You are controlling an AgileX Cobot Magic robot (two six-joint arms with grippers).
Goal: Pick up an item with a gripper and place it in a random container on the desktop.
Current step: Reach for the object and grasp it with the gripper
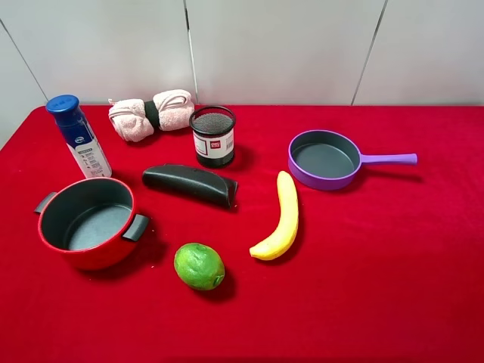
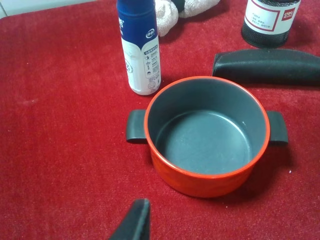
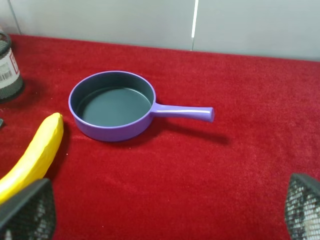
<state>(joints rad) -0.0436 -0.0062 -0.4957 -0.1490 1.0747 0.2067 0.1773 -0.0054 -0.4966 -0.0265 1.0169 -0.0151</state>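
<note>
The green lime lies on the red desktop at the front, left of centre; neither wrist view shows it. The purple frying pan sits empty at the back right, handle pointing right. It also shows in the right wrist view. My right gripper is open and empty, with its fingertips wide apart and well short of the pan. Of my left gripper only one black fingertip shows, in front of the red pot. Neither arm shows in the exterior view.
A red two-handled pot stands empty at the front left. A yellow banana lies between lime and pan. A black case, a black mesh cup, a blue-and-white bottle and a rolled pink towel stand behind.
</note>
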